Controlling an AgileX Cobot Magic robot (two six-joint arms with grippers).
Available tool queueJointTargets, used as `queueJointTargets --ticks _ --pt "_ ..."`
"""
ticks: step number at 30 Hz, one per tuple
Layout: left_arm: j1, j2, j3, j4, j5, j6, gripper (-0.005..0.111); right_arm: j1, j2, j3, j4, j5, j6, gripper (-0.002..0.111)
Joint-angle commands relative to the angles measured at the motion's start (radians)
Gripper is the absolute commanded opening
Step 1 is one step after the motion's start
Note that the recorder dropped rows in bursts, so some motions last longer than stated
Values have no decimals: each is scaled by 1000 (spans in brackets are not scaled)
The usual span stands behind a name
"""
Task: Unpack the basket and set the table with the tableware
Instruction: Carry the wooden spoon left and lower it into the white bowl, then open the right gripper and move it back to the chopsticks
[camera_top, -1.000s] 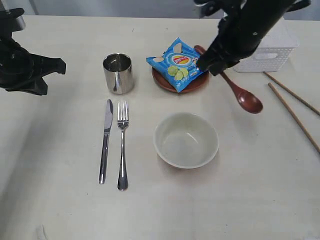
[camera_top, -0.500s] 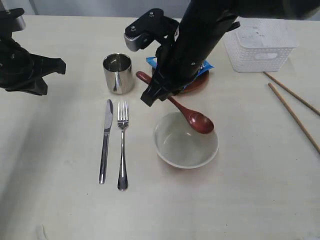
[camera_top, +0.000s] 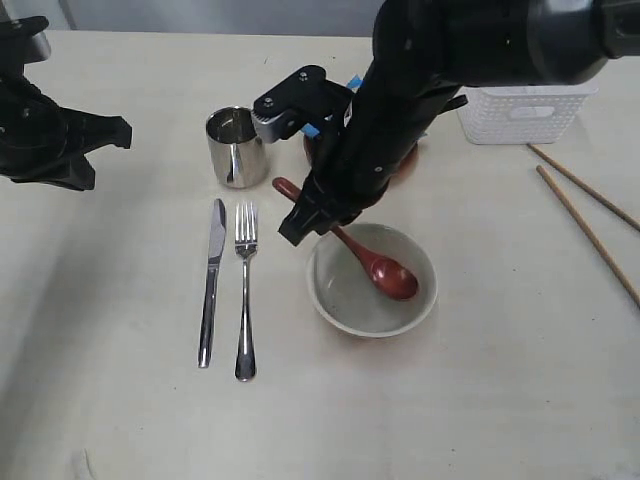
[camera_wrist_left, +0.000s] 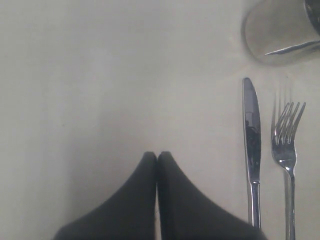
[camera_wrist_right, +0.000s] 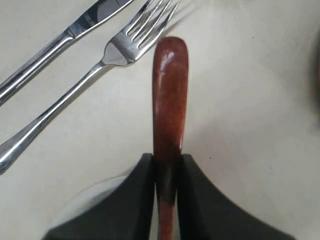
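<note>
Right gripper (camera_top: 303, 222) is clamped on the spoon (camera_top: 388, 274), mid-handle, just outside the bowl (camera_top: 345, 300) rim on the fork (camera_top: 245, 290) side. The right wrist view shows both pads pinching the handle, with the handle tip sticking out past them.

Key relation: the spoon's long axis runs diagonally across the bowl. The handle end is up and outside the rim, toward the cup (camera_top: 236, 147). The head is down inside the bowl, on the side away from the fork. Can't tell whether the head touches the bowl floor.

My read: the next move is a release, so the handle needs to lean on the rim first or it tips. Back out along the handle axis, away from the bowl.

Left gripper (camera_wrist_left: 157, 158) is closed, empty, and over bare bench (camera_top: 120, 400), well apart from the bowl, past the knife (camera_top: 210, 285). The right arm is far nearer.

Chopsticks (camera_top: 585, 215) lie on the bench, well apart from the bowl, opposite the fork. Basket (camera_top: 520, 110) is beyond the bowl on the chopsticks side.
</note>
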Motion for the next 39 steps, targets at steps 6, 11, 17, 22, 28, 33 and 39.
queueJointTargets --ticks 6,11,17,22,28,33,39 --pt "-5 -1 6 -1 -6 3 0 0 -2 8 8 -5 -5 3" --pt "-5 -1 6 -1 -6 3 0 0 -2 8 -4 18 -3 37" --pt "-5 -1 6 -1 -6 3 0 0 -5 8 -11 19 4 44" --pt "-5 -1 6 -1 -6 3 0 -2 -79 8 -96 22 58 44" --pt "-5 -1 6 -1 -4 3 0 -74 -239 8 -296 22 197 43" --pt "-5 -1 6 -1 -4 3 0 -231 -325 8 -388 31 311 21" --pt "-5 -1 6 -1 0 4 0 -423 -289 20 -333 66 323 6"
